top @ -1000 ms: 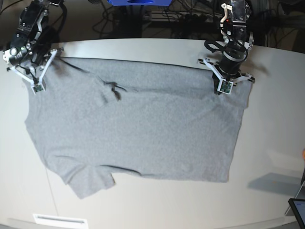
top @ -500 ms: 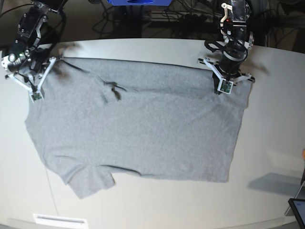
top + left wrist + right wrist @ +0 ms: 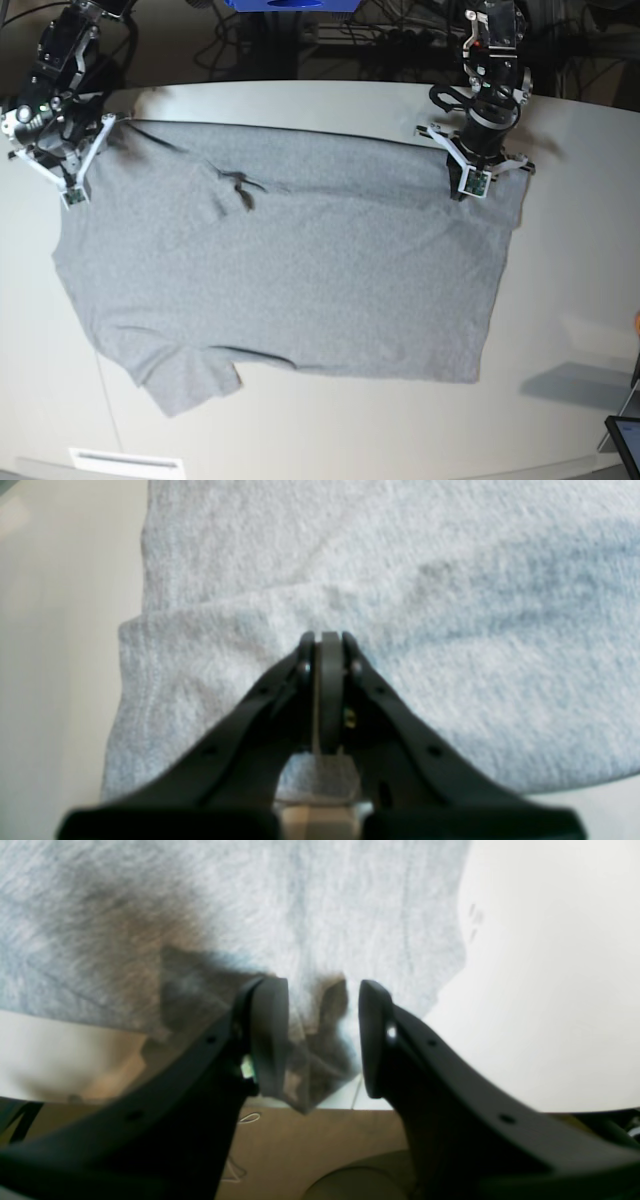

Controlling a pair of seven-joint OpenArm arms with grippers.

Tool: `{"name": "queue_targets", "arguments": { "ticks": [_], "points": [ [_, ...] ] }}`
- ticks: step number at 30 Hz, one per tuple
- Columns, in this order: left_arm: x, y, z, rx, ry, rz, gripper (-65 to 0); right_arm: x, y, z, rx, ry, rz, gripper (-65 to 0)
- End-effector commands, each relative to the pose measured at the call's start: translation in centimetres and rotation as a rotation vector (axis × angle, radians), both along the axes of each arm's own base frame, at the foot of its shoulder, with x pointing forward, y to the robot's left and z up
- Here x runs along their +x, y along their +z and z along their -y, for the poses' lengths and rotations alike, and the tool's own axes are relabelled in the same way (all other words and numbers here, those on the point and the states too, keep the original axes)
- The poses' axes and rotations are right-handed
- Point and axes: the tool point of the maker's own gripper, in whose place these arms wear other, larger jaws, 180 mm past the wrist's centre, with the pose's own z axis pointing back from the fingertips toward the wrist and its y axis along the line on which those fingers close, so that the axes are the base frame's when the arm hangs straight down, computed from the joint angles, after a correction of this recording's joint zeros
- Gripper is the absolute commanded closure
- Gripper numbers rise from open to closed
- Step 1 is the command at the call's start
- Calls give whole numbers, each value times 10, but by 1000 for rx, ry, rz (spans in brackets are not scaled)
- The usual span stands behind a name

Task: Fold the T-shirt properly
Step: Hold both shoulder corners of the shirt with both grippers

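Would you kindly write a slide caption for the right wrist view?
Right pincer, jaws apart, poised over the grey T-shirt's corner at the table edge.

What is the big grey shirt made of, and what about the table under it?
The heather-grey short-sleeved T-shirt looks like soft knitted cotton: matte and fuzzy, with a flecked weave in the left wrist view, and it wrinkles loosely. The cream-white table looks hard and smooth, perhaps laminate or painted wood; it shows a faint sheen.

The T-shirt (image 3: pixel 300 270) is plain heather grey; the table (image 3: pixel 570 300) is pale cream; both grippers have black fingers (image 3: pixel 270 1035)
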Motion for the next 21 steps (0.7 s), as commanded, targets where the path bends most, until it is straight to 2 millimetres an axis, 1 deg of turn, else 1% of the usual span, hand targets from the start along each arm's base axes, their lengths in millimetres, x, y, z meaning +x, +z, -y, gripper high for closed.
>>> {"name": "queue_targets", "arguments": {
  "ticks": [1, 4, 8, 13, 16, 17, 18, 20, 21],
  "points": [
    [-2, -1, -6, 23, 12, -16, -27, 6, 5, 3, -8, 0, 23, -213],
    [-2, -1, -6, 23, 12, -16, -27, 4, 1, 2, -1, 0, 11, -215],
    [-2, -1, -6, 23, 12, -16, -27, 7, 1, 1, 5, 6, 32, -216],
    [-2, -1, -7, 23, 13, -16, -27, 2, -11, -1, 29, -1, -1, -212],
    [-2, -1, -7, 23, 13, -16, -27, 1, -15, -2, 37, -3, -11, -207],
    [-2, -1, -7, 23, 13, -16, -27, 1, -15, -2, 37, -3, -11, -192],
    [-2, -1, -7, 23, 13, -16, -27, 2, -14, -1, 36, -3, -8, -149],
    [-2, -1, -7, 23, 13, -16, -27, 2, -14, -2, 35, -1, -7, -39],
    [-2, -1, -7, 23, 13, -16, -27, 2, -14, -2, 35, 0, -8, 0]
  ]
}}
